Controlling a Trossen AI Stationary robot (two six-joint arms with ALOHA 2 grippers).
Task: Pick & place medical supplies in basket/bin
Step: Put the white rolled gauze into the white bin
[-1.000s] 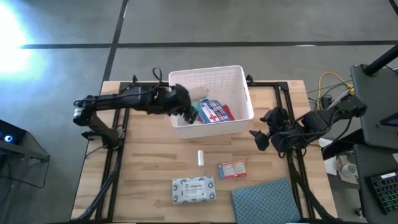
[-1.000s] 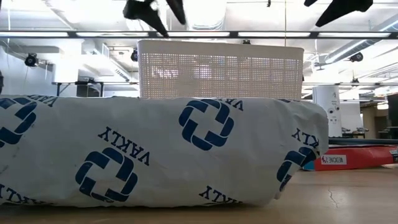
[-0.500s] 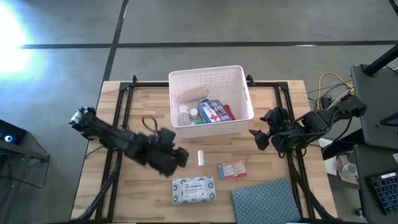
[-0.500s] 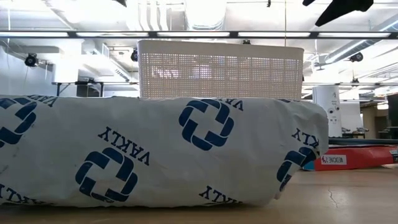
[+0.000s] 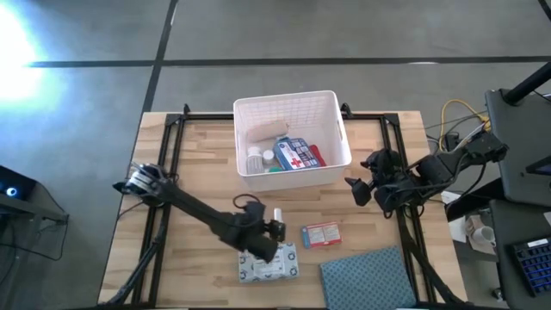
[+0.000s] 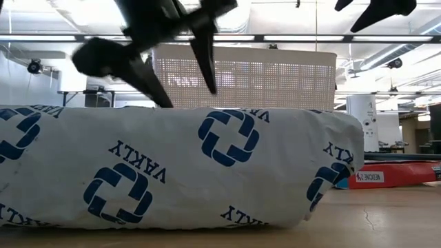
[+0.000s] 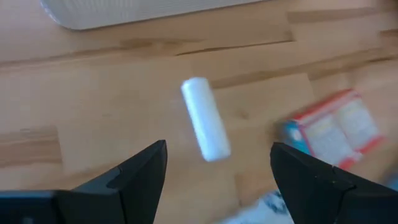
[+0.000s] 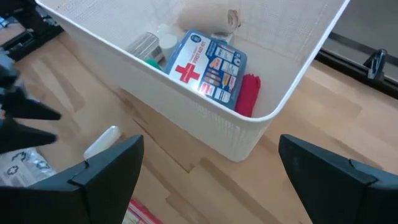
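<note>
Over the near part of the table our left gripper (image 5: pixel 274 231) hangs with fingers spread above the white roll (image 5: pixel 278 218), ready to straddle it, while our right gripper (image 5: pixel 355 191) waits wide open beside the basket (image 5: pixel 291 98), leaving room.

The white packet (image 6: pixel 172 169) reads "VAKLY", printed upside down.

overhead view, table-level view, two wrist close-ups
</note>
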